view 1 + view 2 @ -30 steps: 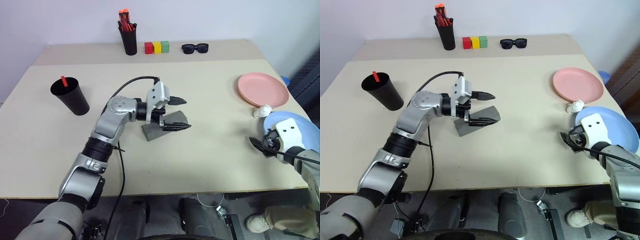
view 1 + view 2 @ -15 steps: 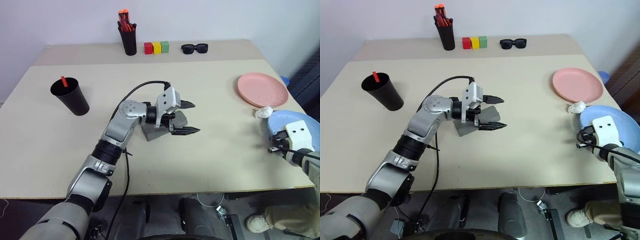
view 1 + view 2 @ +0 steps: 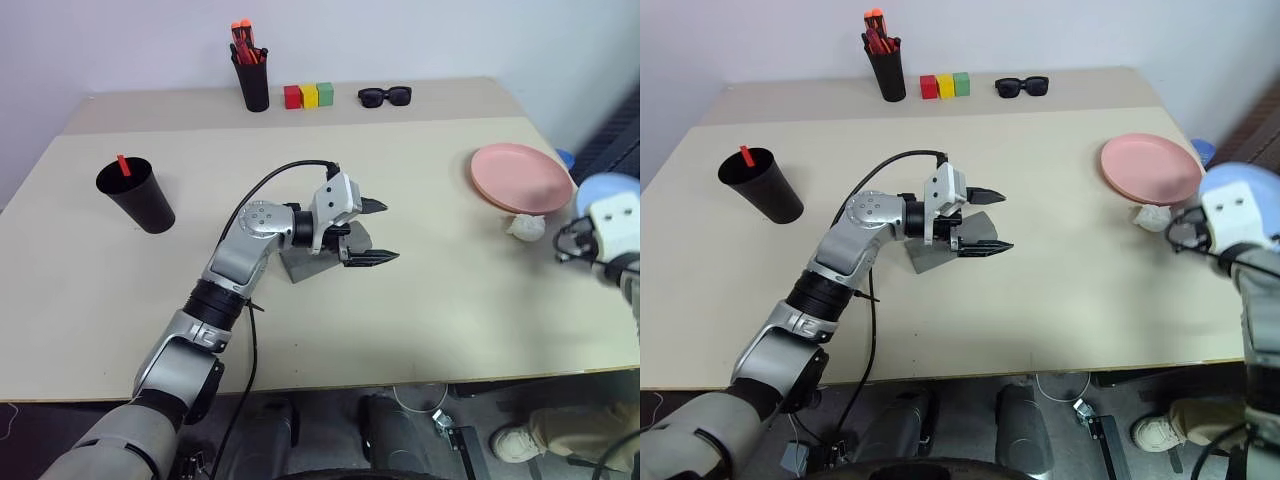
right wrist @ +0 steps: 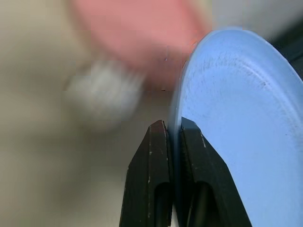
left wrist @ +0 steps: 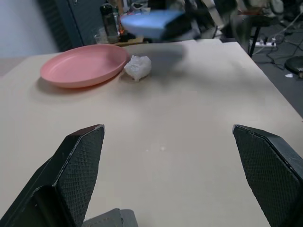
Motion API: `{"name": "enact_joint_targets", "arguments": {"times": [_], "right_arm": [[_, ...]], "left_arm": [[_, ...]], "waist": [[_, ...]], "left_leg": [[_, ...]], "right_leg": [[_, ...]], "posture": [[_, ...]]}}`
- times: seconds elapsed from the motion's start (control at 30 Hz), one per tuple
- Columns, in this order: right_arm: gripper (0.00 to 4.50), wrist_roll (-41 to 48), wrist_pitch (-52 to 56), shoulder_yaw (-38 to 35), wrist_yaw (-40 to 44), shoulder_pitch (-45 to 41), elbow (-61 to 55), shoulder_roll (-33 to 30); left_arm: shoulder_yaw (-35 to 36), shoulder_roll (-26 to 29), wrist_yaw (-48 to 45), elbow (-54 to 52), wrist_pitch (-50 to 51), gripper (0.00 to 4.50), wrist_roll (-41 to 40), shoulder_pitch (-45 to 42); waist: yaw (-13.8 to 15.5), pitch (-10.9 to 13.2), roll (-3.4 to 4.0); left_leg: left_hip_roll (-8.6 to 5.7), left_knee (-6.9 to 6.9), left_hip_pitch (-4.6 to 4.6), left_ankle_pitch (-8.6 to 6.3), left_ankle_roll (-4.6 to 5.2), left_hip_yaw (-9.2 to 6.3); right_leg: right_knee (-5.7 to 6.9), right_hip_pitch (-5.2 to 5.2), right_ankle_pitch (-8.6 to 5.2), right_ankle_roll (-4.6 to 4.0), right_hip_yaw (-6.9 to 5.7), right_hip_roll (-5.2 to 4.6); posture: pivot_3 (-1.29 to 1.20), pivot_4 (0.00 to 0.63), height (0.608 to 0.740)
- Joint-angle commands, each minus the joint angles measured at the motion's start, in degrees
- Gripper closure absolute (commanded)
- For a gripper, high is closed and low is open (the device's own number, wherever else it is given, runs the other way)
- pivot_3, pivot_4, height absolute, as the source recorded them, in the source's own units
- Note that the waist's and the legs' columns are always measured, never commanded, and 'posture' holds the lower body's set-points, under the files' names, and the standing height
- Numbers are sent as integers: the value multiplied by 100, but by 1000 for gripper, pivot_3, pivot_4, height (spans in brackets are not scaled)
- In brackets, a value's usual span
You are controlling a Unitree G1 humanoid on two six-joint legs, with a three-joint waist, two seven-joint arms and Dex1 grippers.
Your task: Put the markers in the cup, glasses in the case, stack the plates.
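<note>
1. The right gripper (image 4: 173, 142) has closed on the rim of the light blue plate (image 4: 236, 123) and lifted it off the table (image 3: 440, 300); a second ago the plate lay flat at the table's right edge with the fingers open beside it. Now its two black fingers pinch the thin rim between them, and the plate hangs tilted in the air near the salmon pink plate (image 3: 522, 177).
2. To my eye the stacking step is under way: the blue plate has next to travel over the pink one and be laid on it. A crumpled white wad (image 3: 526, 226) lies just beside the pink plate's near rim and could get in the way.
3. The left gripper (image 3: 366, 232) has stayed put, jaws spread wide and holding nothing, hovering at the grey case (image 3: 300, 265) in the middle of the table; only part of the case shows, and I cannot tell whether the lid is up.
4. The tapered matte black cup (image 3: 136, 195) stands well to the left with a red marker (image 3: 124, 163) poking out of it.
5. Both plates are smooth, shallow, round plastic with raised rims; the blue one shows fine specks on its face. The gripper pads (image 5: 80, 165) are black with a woven, cross-hatched texture. The table is plain matte beige.
</note>
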Motion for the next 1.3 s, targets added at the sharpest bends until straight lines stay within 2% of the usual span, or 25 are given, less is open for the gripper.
{"name": "enact_joint_targets", "arguments": {"times": [0.03,0.33,0.43,0.6,0.9,1.03,1.13,1.2,1.23,1.3], "right_arm": [[4468,-285,-678,403,82,-887,844,-151],[4468,-1177,-3107,1710,64,-3565,4821,206],[4468,-1396,-3603,1944,-8,-4097,5752,355],[4468,-1522,-3995,2091,-66,-4582,6572,730],[4468,-1574,-4229,2128,-53,-4736,7001,1246],[2978,-1537,-4131,2086,65,-4760,7079,1282],[1497,-1574,-4170,2094,-113,-4761,7079,1266],[354,-1585,-4173,2094,-179,-4749,7081,1230],[36,-1577,-4178,2087,-174,-4738,7070,1204],[36,-1535,-4181,2053,-146,-4722,7034,1153]], "left_arm": [[57,-28,147,-271,-10,0,22,10],[103,4,584,-599,252,0,110,146],[117,92,719,-843,419,0,117,262],[125,324,925,-1274,686,0,144,516],[117,508,1187,-1703,986,0,118,773],[125,529,1245,-1760,1054,0,94,803],[119,518,1238,-1772,1064,0,62,816],[102,510,1183,-1764,1041,0,36,820],[105,499,1161,-1763,1038,0,13,825],[116,481,1120,-1754,1001,0,-35,830]], "waist": [[-5,1,-1],[-21,2,2],[-29,2,2],[-42,2,3],[-35,2,4],[-38,2,4],[-41,2,5],[-53,2,5],[-56,2,5],[-62,2,5]], "left_leg": [[0,1,0,0,0,1],[-3,-4,-4,0,1,8],[-3,-7,-8,0,0,10],[-3,-12,-10,0,0,13],[-4,-9,-14,1,-1,16],[-5,-9,-14,0,-1,16],[-5,-9,-14,0,-1,16],[-5,-9,-14,1,-1,17],[-5,-9,-14,1,-1,18],[-4,-9,-14,1,-1,19]], "right_leg": [[-1,0,0,0,1,0],[-7,-5,1,1,5,-2],[-7,-11,1,1,8,-2],[-5,-20,2,1,15,-2],[1,-28,2,0,20,-1],[0,-28,2,0,20,-1],[1,-29,2,0,20,-1],[2,-30,3,-1,21,-1],[2,-30,3,-1,22,-1],[2,-30,3,-1,24,-1]], "posture": [[0,150,740],[0,150,740],[0,150,740],[0,150,740],[0,150,740],[0,150,740],[0,150,740],[0,150,740],[0,150,740],[0,150,740]]}}
